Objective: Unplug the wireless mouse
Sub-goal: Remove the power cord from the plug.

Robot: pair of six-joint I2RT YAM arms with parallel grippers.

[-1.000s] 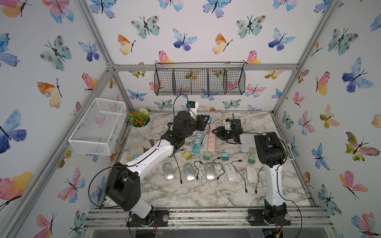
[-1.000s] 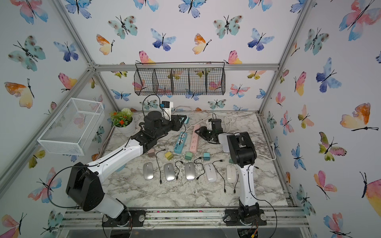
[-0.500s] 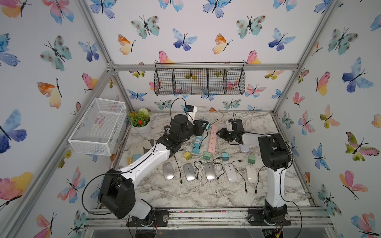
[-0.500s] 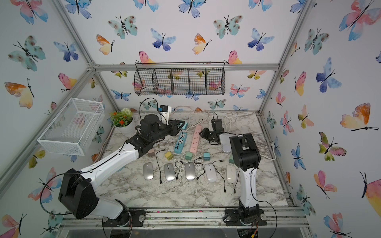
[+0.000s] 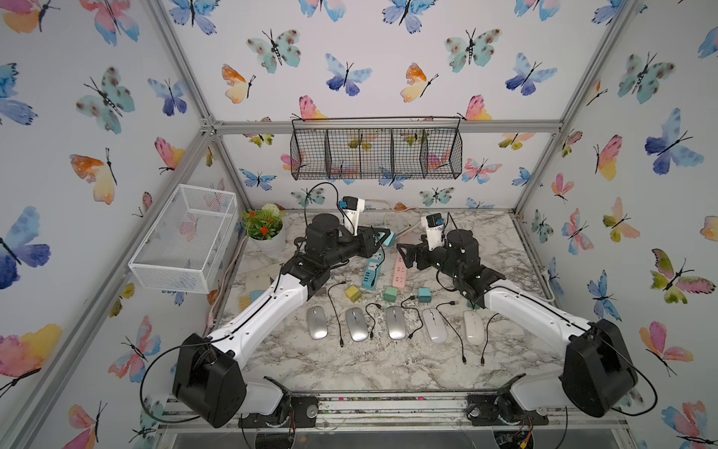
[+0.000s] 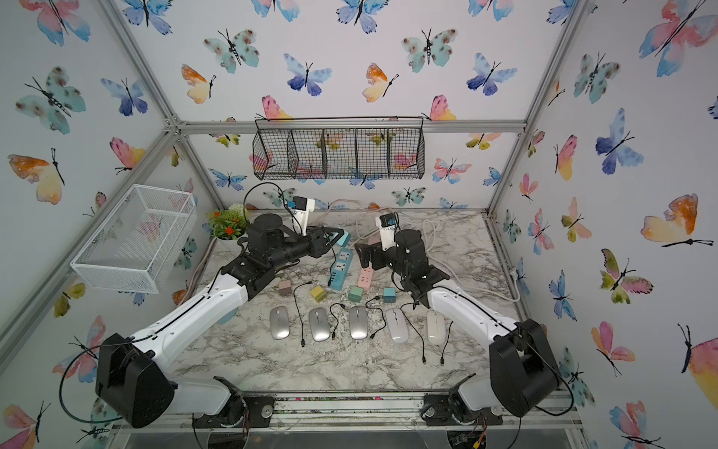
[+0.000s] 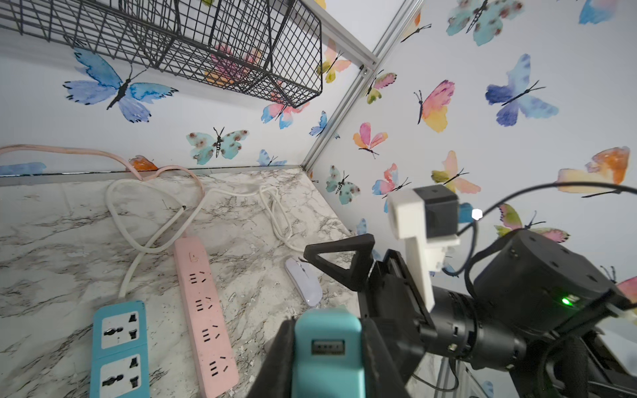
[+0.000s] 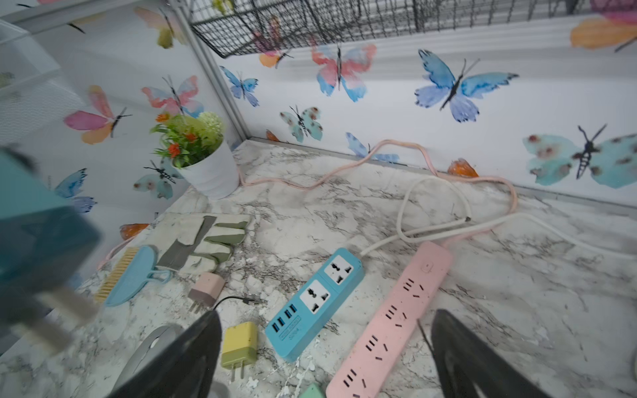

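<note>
Clamping charger aloft in left gripper | held right gripper fingers apart, empty, at 3 o'clock | risked dropping charger onto strip at 6 o'clock if pinch slipped

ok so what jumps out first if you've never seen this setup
The butterfly wallpaper on every wall grabs the eye first. Next, towards the back of the marble table, the left gripper is shut on a teal charger and faces the open right gripper, above a blue power strip and a pink power strip. A neat row of five mice lies nearer the front.
</note>
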